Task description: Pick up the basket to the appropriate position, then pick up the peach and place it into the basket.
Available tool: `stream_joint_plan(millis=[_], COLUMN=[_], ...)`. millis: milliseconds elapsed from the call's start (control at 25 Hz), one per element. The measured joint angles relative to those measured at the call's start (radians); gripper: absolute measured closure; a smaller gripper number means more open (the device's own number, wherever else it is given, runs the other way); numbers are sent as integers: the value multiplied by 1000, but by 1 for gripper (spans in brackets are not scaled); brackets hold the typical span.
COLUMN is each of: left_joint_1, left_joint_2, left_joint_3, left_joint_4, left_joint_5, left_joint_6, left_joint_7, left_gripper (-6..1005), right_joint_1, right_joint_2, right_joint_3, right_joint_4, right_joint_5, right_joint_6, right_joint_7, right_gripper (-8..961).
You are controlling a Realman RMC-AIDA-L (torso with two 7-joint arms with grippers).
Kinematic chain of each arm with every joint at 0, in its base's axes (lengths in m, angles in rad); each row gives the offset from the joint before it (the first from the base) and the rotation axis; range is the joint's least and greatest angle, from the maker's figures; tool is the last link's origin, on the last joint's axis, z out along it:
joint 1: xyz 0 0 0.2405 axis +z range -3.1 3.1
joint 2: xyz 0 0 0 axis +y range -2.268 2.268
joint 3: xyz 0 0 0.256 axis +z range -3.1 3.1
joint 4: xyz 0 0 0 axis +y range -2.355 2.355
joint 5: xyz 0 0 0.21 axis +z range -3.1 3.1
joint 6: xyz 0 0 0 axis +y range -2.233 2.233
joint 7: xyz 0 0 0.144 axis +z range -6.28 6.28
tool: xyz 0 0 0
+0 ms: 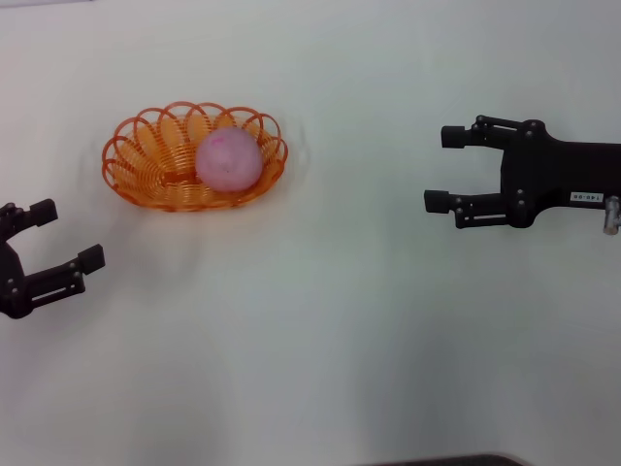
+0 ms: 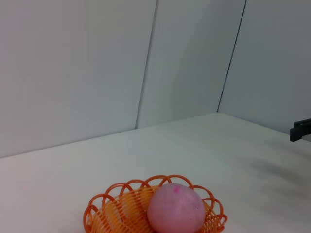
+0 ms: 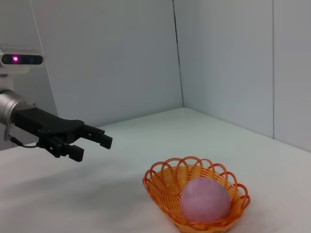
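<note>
The orange wire-weave basket (image 1: 146, 160) sits on the white table at the upper left. The pink peach (image 1: 229, 159) lies inside it, toward its right side. The basket (image 2: 119, 211) and the peach (image 2: 176, 208) also show in the left wrist view, and the basket (image 3: 167, 187) and peach (image 3: 205, 199) in the right wrist view. My left gripper (image 1: 60, 236) is open and empty, near and to the left of the basket, apart from it. It also shows in the right wrist view (image 3: 93, 147). My right gripper (image 1: 439, 170) is open and empty, well to the right of the basket.
The white table (image 1: 320, 340) stretches around the basket. Pale wall panels (image 3: 121, 53) stand behind the table's far edge. A dark edge (image 1: 446, 460) shows at the bottom of the head view.
</note>
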Motion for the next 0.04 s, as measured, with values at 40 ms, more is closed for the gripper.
stream_joint_plan(millis=[40], left_joint_1=[0], left_joint_2=[0], left_joint_3=[0], left_joint_4=[0], left_joint_5=[0], left_joint_6=[0], left_joint_7=[0], left_gripper=[95], right_joint_1=[0], right_joint_2=[0], right_joint_3=[0], right_joint_4=[0], right_joint_5=[0], right_joint_6=[1], right_joint_7=[0], right_gripper=[37])
